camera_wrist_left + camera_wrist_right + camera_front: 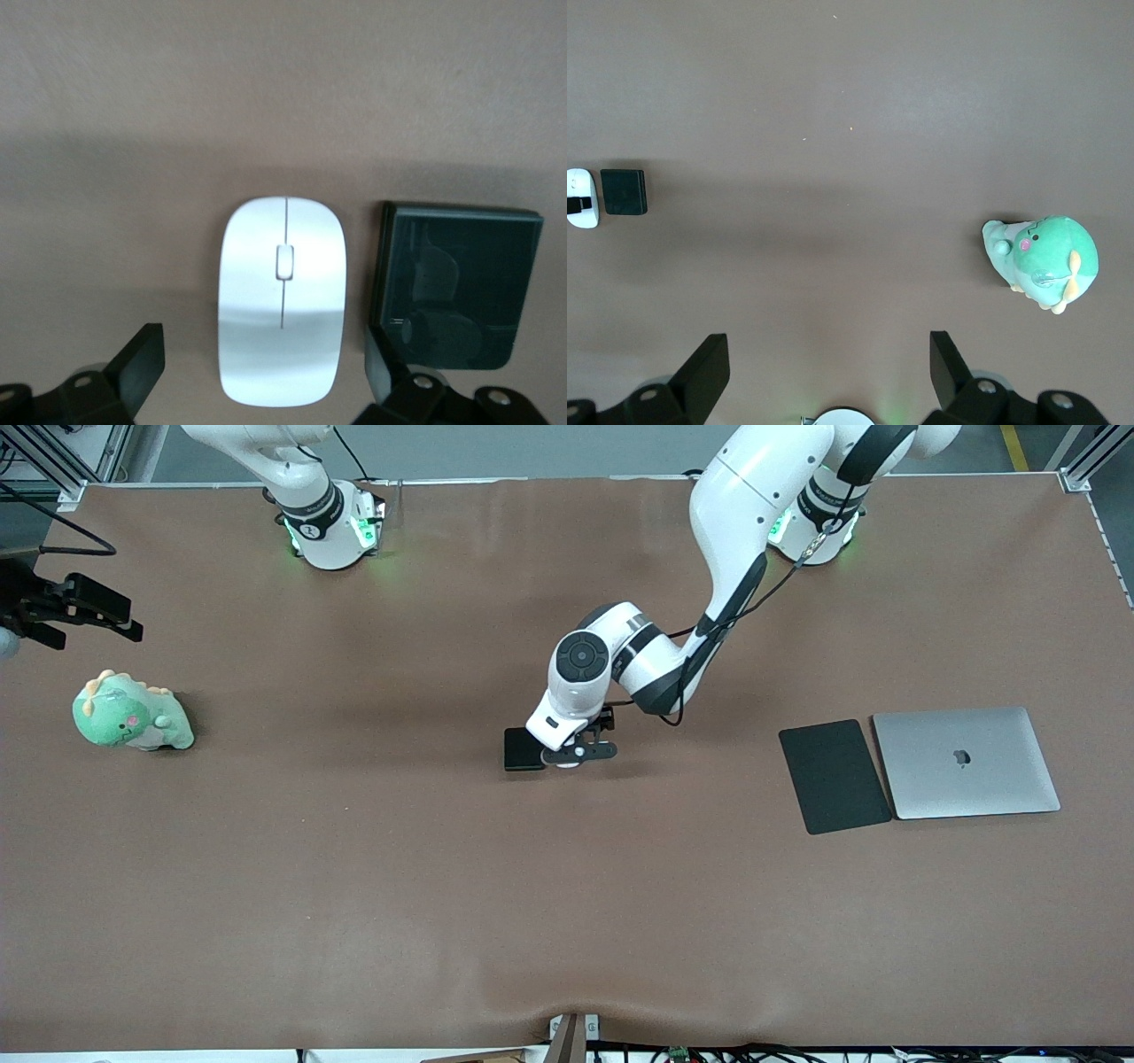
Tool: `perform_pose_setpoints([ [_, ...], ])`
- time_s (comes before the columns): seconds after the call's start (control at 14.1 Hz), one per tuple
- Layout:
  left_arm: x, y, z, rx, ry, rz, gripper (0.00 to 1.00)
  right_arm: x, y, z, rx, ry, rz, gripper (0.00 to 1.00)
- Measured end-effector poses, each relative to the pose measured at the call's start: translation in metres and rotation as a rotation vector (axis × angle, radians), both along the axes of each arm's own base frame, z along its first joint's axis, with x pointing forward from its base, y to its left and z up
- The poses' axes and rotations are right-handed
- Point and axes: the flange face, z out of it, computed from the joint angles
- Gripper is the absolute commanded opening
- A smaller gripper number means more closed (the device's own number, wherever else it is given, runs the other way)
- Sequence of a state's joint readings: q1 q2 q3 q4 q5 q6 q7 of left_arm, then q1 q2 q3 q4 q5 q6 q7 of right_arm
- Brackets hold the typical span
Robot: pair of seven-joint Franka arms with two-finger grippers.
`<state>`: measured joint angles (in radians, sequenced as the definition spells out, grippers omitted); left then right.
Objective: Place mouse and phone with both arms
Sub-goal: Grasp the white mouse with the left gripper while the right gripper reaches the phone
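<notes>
The white oval mouse (282,301) lies on the brown table near its middle, with the glossy black phone (456,288) right beside it toward the right arm's end. My left gripper (264,354) is open and low over the mouse, one finger on each side, one finger (383,359) standing between mouse and phone. In the front view the left gripper (576,751) hides the mouse, and the phone (523,749) shows beside it. My right gripper (120,620) is open and empty, held high over the right arm's end of the table. Its wrist view shows the mouse (582,198) and phone (624,192) small.
A green plush toy (131,713) lies near the right arm's end, also in the right wrist view (1045,262). A matte black mouse pad (834,776) and a closed silver laptop (966,762) lie side by side toward the left arm's end.
</notes>
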<state>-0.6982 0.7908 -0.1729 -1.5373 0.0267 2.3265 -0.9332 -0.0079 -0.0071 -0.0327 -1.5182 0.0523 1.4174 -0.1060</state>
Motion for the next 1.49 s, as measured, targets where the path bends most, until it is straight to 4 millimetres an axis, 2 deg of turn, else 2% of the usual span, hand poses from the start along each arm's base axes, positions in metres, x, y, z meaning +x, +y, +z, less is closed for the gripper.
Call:
perform_pose_setpoints([
  [0.14, -0.002, -0.002, -0.004, 0.000, 0.000, 0.002, 0.99, 0.007, 0.004, -0.013, 0.000, 0.024, 0.009, 1.00],
  [0.28, -0.002, -0.002, -0.005, -0.003, -0.003, 0.003, 0.97, 0.022, 0.011, -0.042, 0.002, 0.073, 0.021, 1.00],
  [0.5, -0.001, -0.002, -0.010, -0.005, -0.005, 0.005, 0.91, 0.039, 0.038, -0.074, 0.000, 0.118, 0.069, 1.00],
  [0.64, -0.002, -0.001, -0.015, -0.002, -0.001, 0.006, 0.88, 0.044, 0.054, -0.086, -0.002, 0.138, 0.096, 1.00],
  [0.85, -0.002, -0.001, -0.018, 0.000, 0.001, 0.006, 0.84, 0.048, 0.055, -0.093, -0.003, 0.144, 0.096, 1.00],
  [1.06, -0.002, -0.001, -0.017, -0.002, -0.001, 0.006, 0.68, 0.066, 0.061, -0.113, -0.004, 0.099, 0.100, 1.00],
  [1.2, -0.001, -0.002, -0.016, -0.002, -0.001, 0.006, 0.54, 0.084, 0.079, -0.141, -0.011, 0.075, 0.078, 1.00],
  [1.34, -0.001, -0.002, -0.015, -0.004, -0.003, 0.006, 0.43, 0.096, 0.111, -0.170, -0.022, 0.064, 0.042, 1.00],
  [1.49, 0.001, -0.002, -0.014, -0.001, -0.012, 0.001, 0.38, 0.101, 0.145, -0.193, -0.033, 0.059, 0.012, 1.00],
])
